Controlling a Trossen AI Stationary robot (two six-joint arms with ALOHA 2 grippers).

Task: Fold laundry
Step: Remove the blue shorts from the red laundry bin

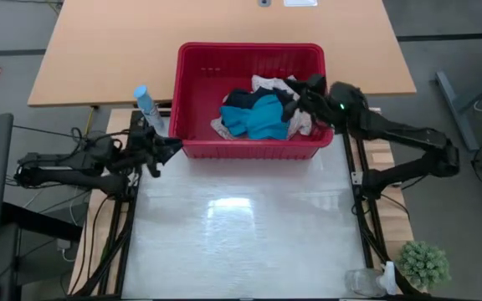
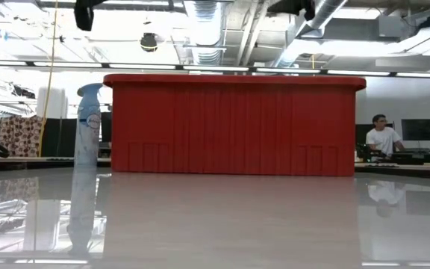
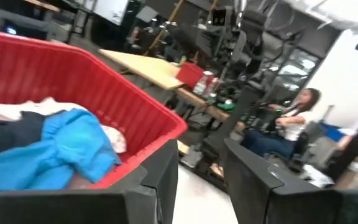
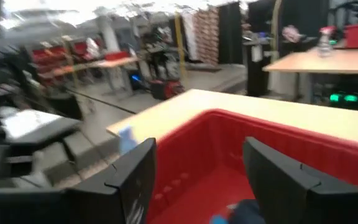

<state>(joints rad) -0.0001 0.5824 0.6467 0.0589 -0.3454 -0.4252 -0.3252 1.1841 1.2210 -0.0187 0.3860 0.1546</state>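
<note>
The right hand reaches over the red basket rim, fingers apart, holding nothing. The left hand moves beside the basket's near left corner, fingers apart. The turquoise garment, dark garment and cream cloth lie crumpled inside, with no clear long axis. The low view shows only the basket wall and a spray bottle on the tabletop.
</note>
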